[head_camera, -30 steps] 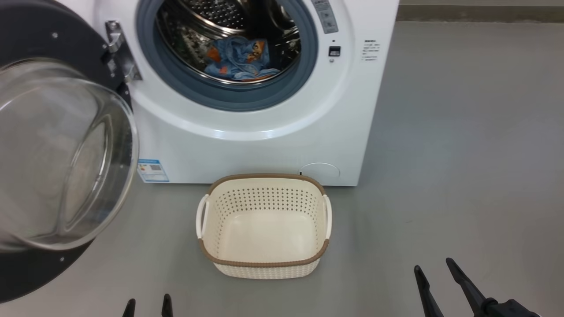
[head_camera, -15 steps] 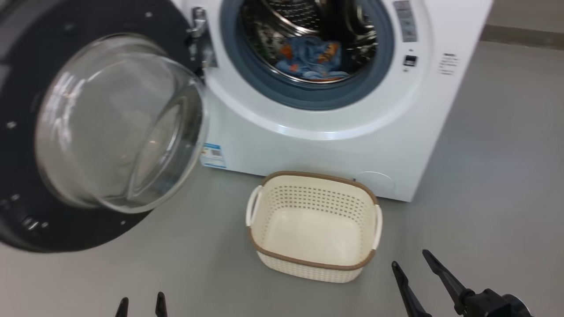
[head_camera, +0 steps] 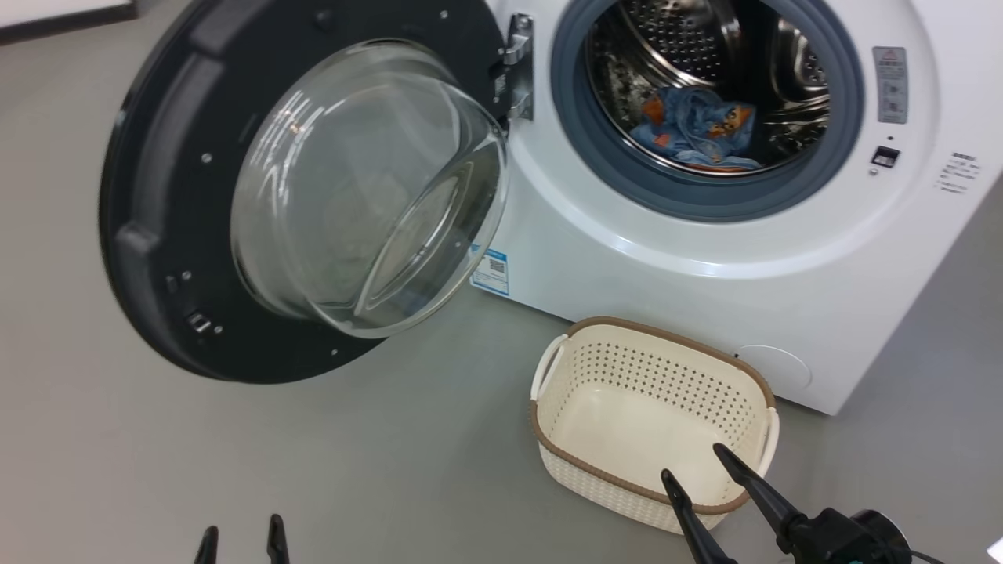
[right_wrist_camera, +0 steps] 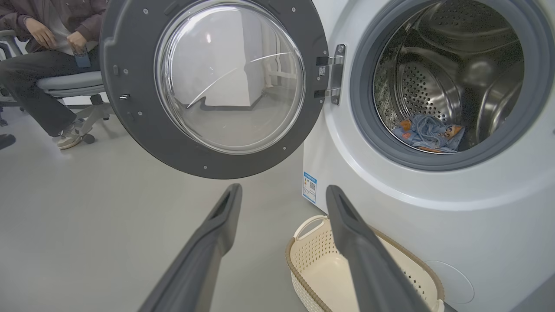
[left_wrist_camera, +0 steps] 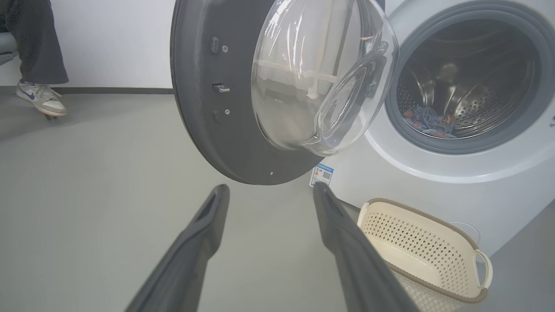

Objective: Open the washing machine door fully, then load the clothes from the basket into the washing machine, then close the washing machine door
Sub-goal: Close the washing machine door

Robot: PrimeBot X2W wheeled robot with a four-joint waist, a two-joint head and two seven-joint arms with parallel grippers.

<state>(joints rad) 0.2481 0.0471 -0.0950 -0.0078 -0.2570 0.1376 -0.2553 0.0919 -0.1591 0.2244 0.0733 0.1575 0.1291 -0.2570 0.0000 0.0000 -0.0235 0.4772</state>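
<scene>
Some clothes (head_camera: 696, 129) inside the washing machine (head_camera: 705, 262)

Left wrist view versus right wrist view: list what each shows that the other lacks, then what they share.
Left wrist: the left claw, open. Right wrist: the right claw, open, and a person seated on a chair. Both: the open washing machine door, the clothes in the drum, the empty basket, a person's shoe.

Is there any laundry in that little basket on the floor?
Empty. The basket shows a bare cream bottom, and the blue clothes lie in the drum of the washing machine.
</scene>
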